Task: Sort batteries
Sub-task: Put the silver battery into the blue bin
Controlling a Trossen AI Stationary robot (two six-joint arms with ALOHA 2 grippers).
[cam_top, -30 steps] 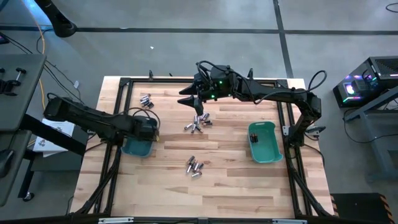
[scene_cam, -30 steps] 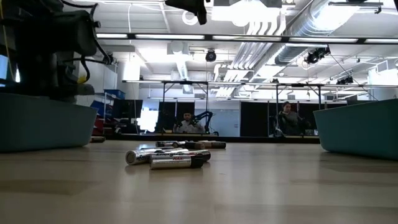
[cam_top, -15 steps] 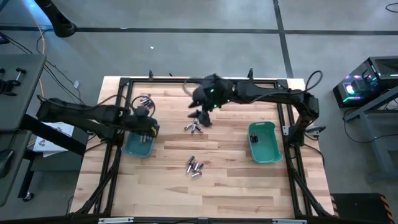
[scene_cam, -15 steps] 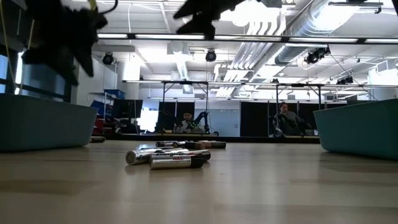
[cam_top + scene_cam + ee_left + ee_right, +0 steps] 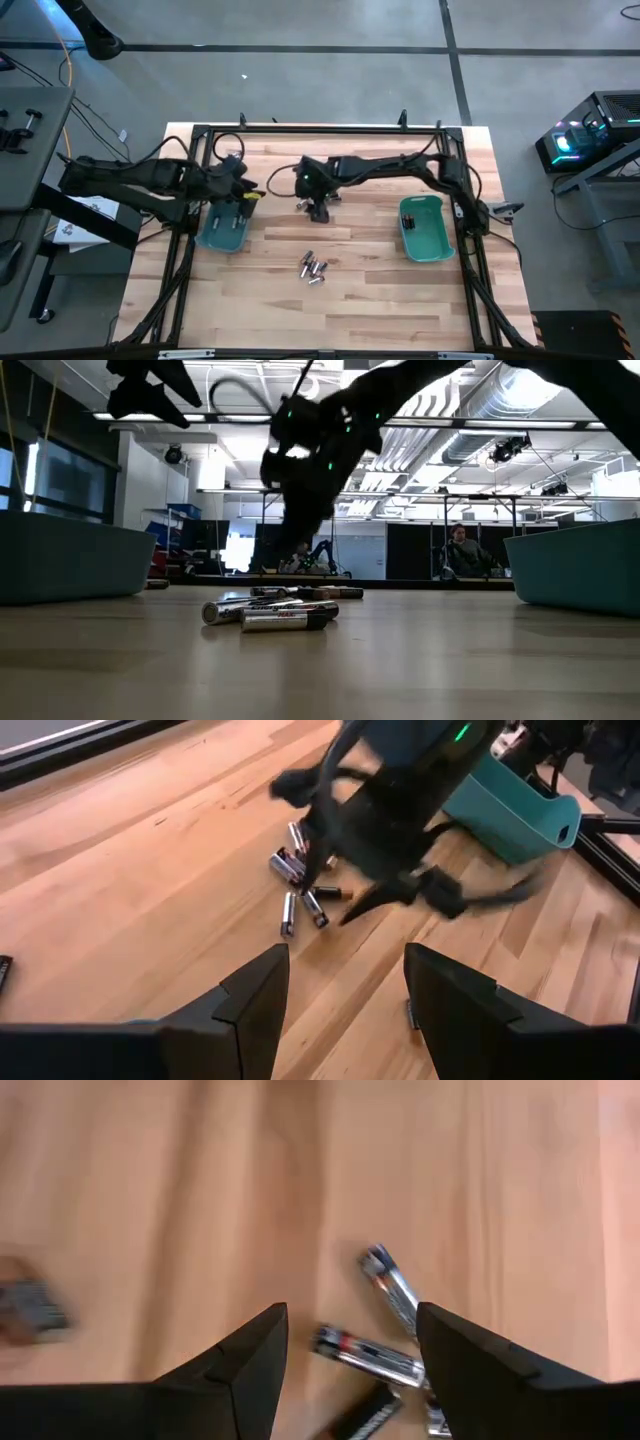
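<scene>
Batteries (image 5: pixel 372 1355): small silvery and dark cylinders, clustered.

We reach our right gripper (image 5: pixel 318 207) low toward the table's middle, fingers parted and pointing down, while our left gripper (image 5: pixel 248 193) hovers open at the left

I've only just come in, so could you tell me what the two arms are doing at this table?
They are sorting batteries. The right gripper is open and empty, low over a middle battery pile. The left gripper, also open and empty, hovers by the left teal bin. Another battery cluster lies on the wooden table, and the right teal bin already holds something dark.
</scene>
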